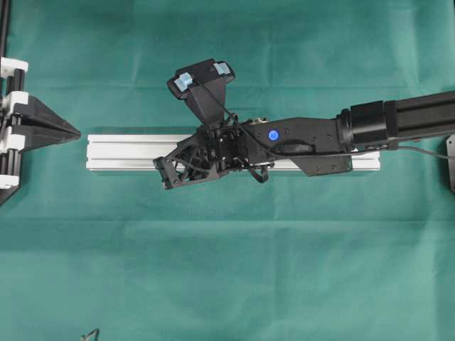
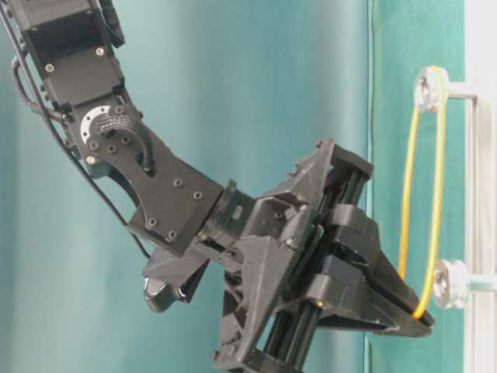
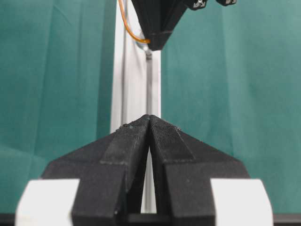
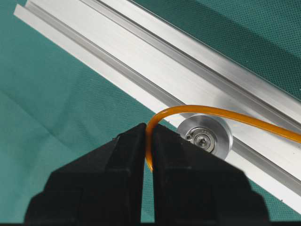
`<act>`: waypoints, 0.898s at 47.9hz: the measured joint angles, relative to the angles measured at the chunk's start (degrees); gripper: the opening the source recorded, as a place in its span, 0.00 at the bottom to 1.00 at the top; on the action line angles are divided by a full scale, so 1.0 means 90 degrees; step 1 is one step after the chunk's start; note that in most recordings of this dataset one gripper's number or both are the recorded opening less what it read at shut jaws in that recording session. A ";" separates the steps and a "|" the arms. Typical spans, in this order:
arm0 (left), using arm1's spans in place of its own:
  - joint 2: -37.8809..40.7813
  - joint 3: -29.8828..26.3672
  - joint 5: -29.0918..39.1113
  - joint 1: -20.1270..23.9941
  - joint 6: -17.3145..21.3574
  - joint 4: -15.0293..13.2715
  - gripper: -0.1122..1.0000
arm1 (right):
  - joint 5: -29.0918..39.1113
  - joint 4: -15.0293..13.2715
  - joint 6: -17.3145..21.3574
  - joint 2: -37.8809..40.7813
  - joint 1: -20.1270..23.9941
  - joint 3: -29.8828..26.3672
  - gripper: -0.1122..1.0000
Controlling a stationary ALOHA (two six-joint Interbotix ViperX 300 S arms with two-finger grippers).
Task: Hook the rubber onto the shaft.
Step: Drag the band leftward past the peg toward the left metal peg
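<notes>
Rubber (image 4: 221,113) is pinched in the right gripper (image 4: 148,141), stretched beside the pulley (image 4: 205,134) at frame center; next, seat it in the groove.

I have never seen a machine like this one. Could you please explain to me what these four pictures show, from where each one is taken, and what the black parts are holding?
This is a robot with two arms, each ending in a two-fingered hand. One picture looks down from above, one looks from table height, and two come from cameras on the wrists.

On the green cloth lies a silver rail carrying two small pulley shafts. The right hand is shut on the rubber, a thin orange band. The table-level view shows the band looped over the upper shaft and pulled toward the lower shaft, which the right wrist view shows beside the band, not yet hooked.

The left hand is shut, holds nothing, and waits at the rail's end.
</notes>
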 measured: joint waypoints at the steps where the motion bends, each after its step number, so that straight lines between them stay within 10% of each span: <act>1: 0.0000 0.0000 0.0000 0.0000 0.0000 0.0000 0.10 | 0.0000 0.0000 0.0000 -0.0010 0.0010 0.0000 0.16; 43: 0.0000 0.0000 -0.0010 0.0000 0.0000 0.0000 0.10 | -0.0156 -0.0010 0.0000 0.0156 0.0000 -0.0010 0.16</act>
